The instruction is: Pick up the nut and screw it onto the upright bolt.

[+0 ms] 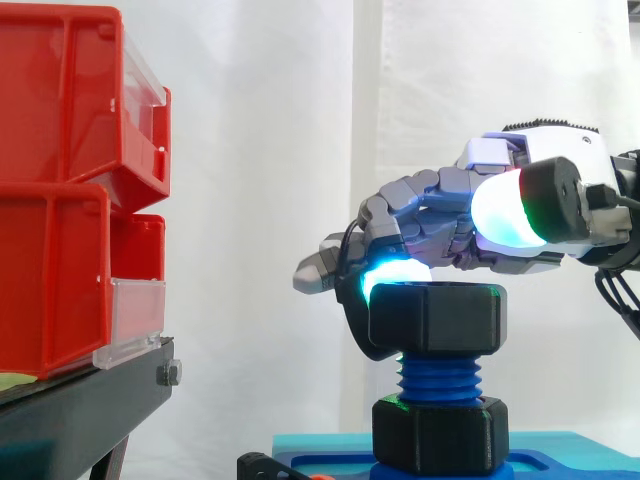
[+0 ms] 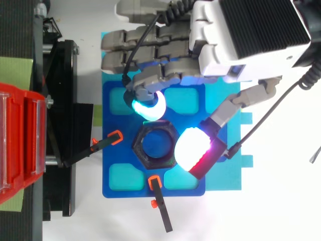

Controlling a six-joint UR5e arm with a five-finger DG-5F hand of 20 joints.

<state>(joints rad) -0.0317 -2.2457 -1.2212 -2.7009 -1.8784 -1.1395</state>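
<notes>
Nut (image 1: 435, 318) sits atop bolt (image 1: 440, 380) threads, axis vertical, directly beneath hand (image 1: 430, 215); I can't tell whether hand grips it.

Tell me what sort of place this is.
Likely a robotics lab test bench: a white curtain backdrop, red bins on a black stand, and a clamped blue plate carrying an upright bolt, where the hand is just above the nut.

My hand (image 1: 430, 215) is smooth grey plastic, the nut (image 1: 436, 320) matt black plastic, the bolt (image 1: 438, 378) matt blue plastic, the bins (image 1: 60, 110) glossy red.
</notes>
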